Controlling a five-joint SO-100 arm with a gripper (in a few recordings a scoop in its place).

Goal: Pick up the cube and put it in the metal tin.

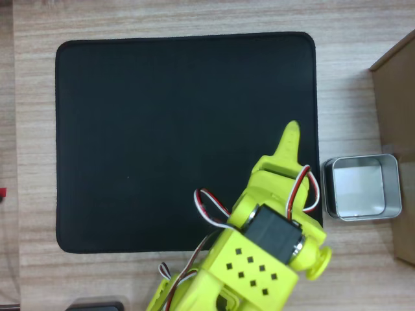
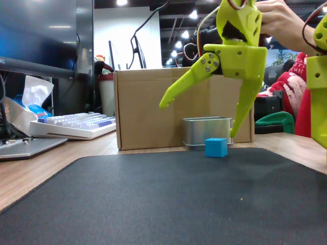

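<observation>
Cube: the sky-blue cube [image 2: 216, 147] sits on the far part of the black mat [image 2: 168, 199], in front of the metal tin [image 2: 207, 131] in the fixed view.
My fingers: my gripper [image 2: 196, 120] hangs above the cube with the jaws spread wide, holding nothing; one finger [image 2: 180, 89] is swung out to the left, the other points down just right of the cube.
Tin: the tin [image 1: 360, 188] stands on the wooden table [image 1: 162, 19] just off the mat's right edge in the overhead view, open and empty inside.
How it will handle: looks small, light and rigid to me, with plain flat faces, so no crushing worry. The faces may be smooth, so I'd close squarely on two opposite sides, mid-height, to stop it twisting out.
Hidden: in the overhead view my own arm [image 1: 259, 259] covers the spot where the cube would lie.
Hard to judge: from the low side angle I cannot tell whether the cube lies squarely between my fingers.
Behind: a cardboard box [image 2: 148, 107] backs the tin.
</observation>
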